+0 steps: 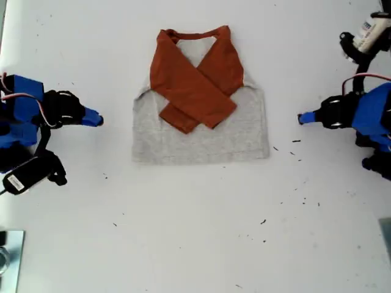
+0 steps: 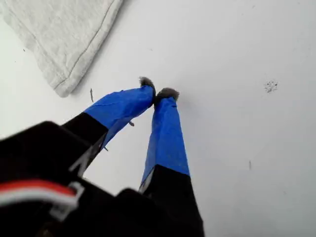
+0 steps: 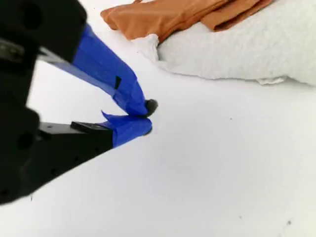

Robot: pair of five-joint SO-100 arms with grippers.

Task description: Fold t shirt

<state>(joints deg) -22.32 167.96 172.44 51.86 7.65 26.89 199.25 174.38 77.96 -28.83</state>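
Note:
The t shirt [image 1: 201,134] lies flat in the middle of the white table, grey body down, with both rust-orange sleeves [image 1: 195,88] folded across its chest in an X. My first gripper [image 1: 300,118] sits at the exterior view's right, a short gap from the shirt's side, shut on nothing. In its wrist view the taped fingertips [image 2: 159,91] meet above bare table, near the shirt's grey hem corner [image 2: 64,39]. At the exterior view's left, my second gripper [image 1: 99,120] is shut and empty. Its tips [image 3: 148,118] point toward the shirt's grey edge [image 3: 237,49] and orange sleeve [image 3: 168,17].
Small black specks [image 1: 302,198] dot the table toward the exterior view's lower right. A metal object [image 1: 9,256] shows at the exterior view's lower left edge. Both arm bodies [image 1: 24,122] [image 1: 372,116] stand beside the shirt.

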